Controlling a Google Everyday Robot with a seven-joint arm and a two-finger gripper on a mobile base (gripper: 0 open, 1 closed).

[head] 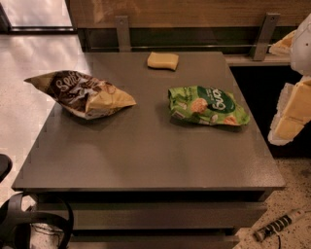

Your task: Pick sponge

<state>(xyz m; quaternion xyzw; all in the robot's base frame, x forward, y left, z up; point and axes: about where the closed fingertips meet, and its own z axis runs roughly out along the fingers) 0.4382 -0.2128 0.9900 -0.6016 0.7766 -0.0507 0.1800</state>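
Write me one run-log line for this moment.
sponge: far table edge, ungrasped | pincer: right of table, away from sponge

Likely an office break area: speckled floor [29, 92] under the table [146, 155], wood panelling [194, 9] behind it. The gripper [290, 116] hangs right of it.

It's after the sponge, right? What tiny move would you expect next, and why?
Probably move the end effector left and toward the far edge, to above the sponge. It hangs beyond the right side of the table, well apart from the sponge, and the green snack bag lies roughly between, so passing over that bag seems wise.
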